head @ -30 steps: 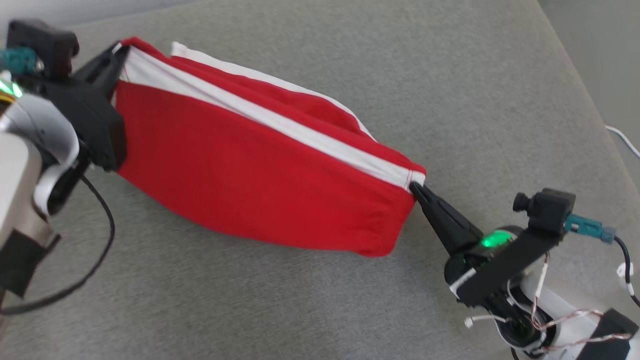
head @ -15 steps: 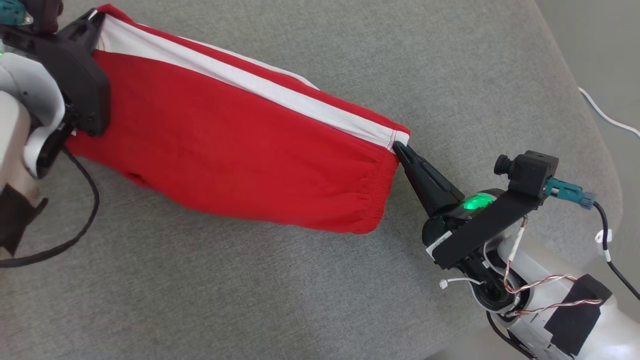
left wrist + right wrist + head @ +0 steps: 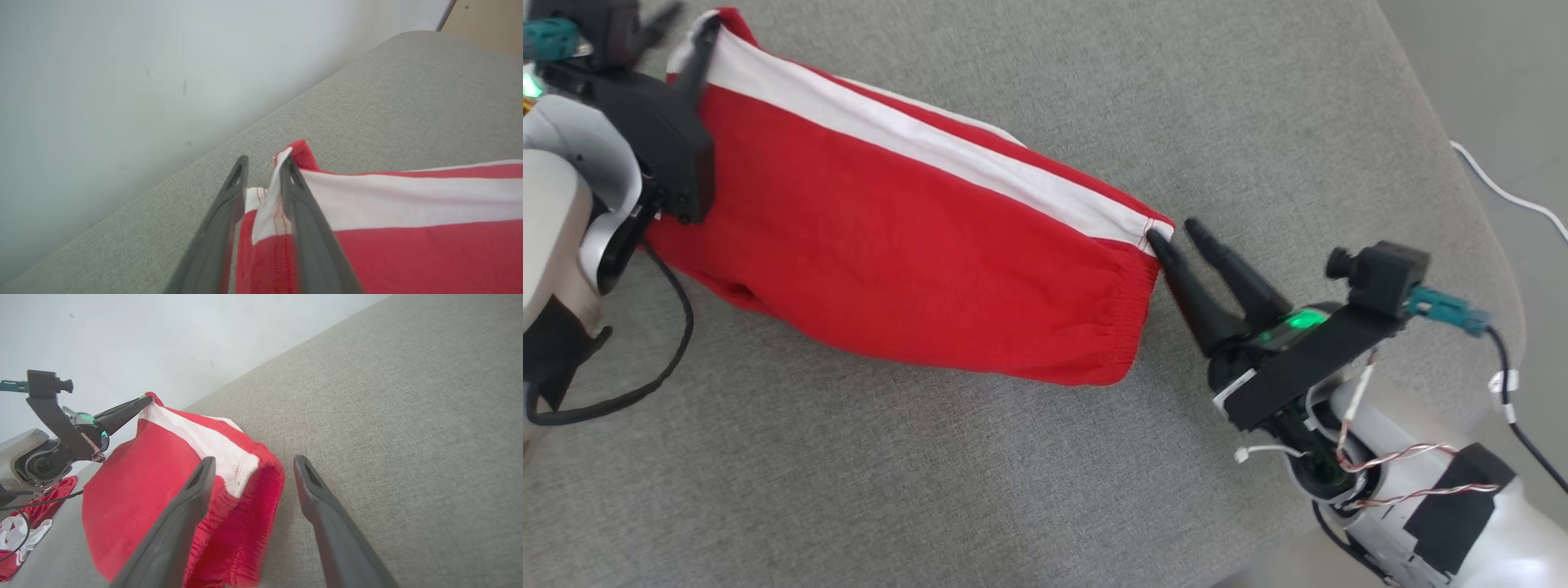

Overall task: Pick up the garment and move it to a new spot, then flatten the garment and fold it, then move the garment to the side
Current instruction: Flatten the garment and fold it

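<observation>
The garment point(image 3: 915, 245) is red with a broad white stripe. It lies stretched out on the grey cushion point(image 3: 1029, 490), running from upper left to centre right. My left gripper point(image 3: 696, 15) is at its upper-left corner with the fingers apart. In the left wrist view the left gripper point(image 3: 264, 159) is open and the white hem of the garment point(image 3: 408, 253) leans against one finger. My right gripper point(image 3: 1171, 229) stands open at the elastic-waist corner, one fingertip touching the cloth. In the right wrist view the right gripper point(image 3: 254, 458) is spread, with the garment point(image 3: 135, 486) bunched by its left finger.
The cushion's right edge drops to a floor where a white cable point(image 3: 1503, 192) lies. A pale wall point(image 3: 122, 81) runs behind the cushion. More red and white cloth point(image 3: 24, 522) lies beyond the left arm point(image 3: 49, 457).
Both grippers were shut on the garment's two corners and have opened, letting go. The garment has settled onto the cushion. The head view has shifted a little.
</observation>
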